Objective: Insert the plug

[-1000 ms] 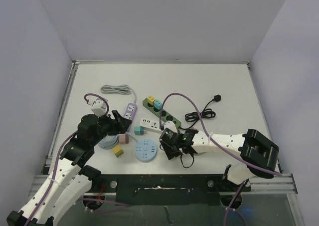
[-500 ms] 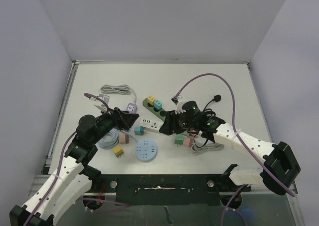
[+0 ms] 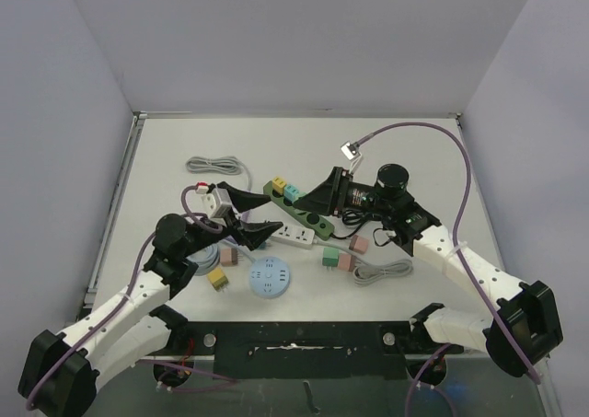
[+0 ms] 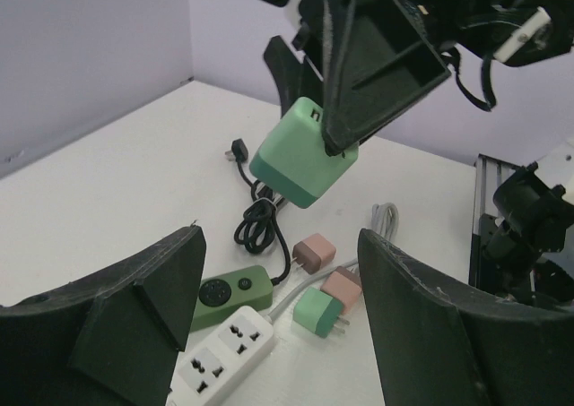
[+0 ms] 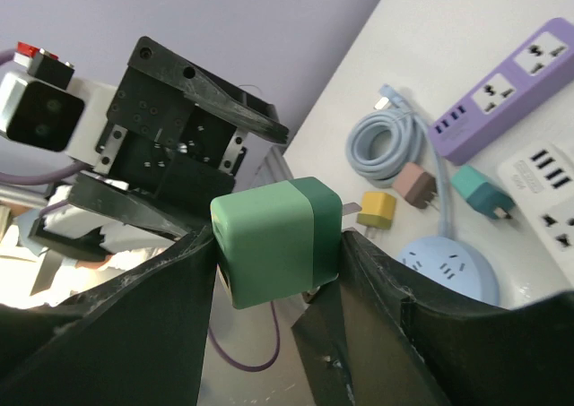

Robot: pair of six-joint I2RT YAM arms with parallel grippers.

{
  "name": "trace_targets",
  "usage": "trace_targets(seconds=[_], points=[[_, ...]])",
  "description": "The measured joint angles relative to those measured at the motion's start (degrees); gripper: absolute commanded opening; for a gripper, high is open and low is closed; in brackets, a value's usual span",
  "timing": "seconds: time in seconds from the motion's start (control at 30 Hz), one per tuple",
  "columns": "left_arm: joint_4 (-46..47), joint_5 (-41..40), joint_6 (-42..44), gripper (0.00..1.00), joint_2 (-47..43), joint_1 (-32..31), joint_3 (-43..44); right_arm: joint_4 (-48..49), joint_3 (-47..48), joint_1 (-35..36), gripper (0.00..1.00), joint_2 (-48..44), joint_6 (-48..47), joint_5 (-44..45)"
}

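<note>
My right gripper (image 5: 280,245) is shut on a green plug (image 5: 273,242), light green with a dark green band, its prongs pointing to the right in the right wrist view. In the left wrist view the same green plug (image 4: 300,155) hangs in the air above the table, pinched by the right fingers (image 4: 377,56). In the top view the right gripper (image 3: 311,202) hovers over the green power strip (image 3: 299,207). The white power strip (image 3: 293,234) lies just in front of it. My left gripper (image 3: 274,212) stands open and empty at the white strip's left end (image 4: 220,357).
Loose plugs lie on the table: three pink ones (image 3: 359,244), a green one (image 3: 328,257), a yellow one (image 3: 218,280). A round blue socket (image 3: 270,277) sits near the front. A purple strip (image 5: 511,92), a blue cable coil (image 5: 386,142) and grey cables (image 3: 213,165) lie around.
The right arm lifted from the front of the table and swung back over the power strips with the green plug. The left gripper moved right toward the white strip.
</note>
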Motion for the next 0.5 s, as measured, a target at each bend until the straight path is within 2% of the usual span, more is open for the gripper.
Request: trace_targets(seconds=[0.23, 0.5], points=[[8.41, 7.08, 9.73, 0.67, 5.01, -2.12, -0.02, 3.54, -0.07, 0.33, 0.45, -0.22, 4.79, -3.87], [16.24, 7.3, 13.62, 0.65, 12.24, -5.46, 0.35, 5.55, -0.31, 0.66, 0.45, -0.22, 7.04, -4.85]])
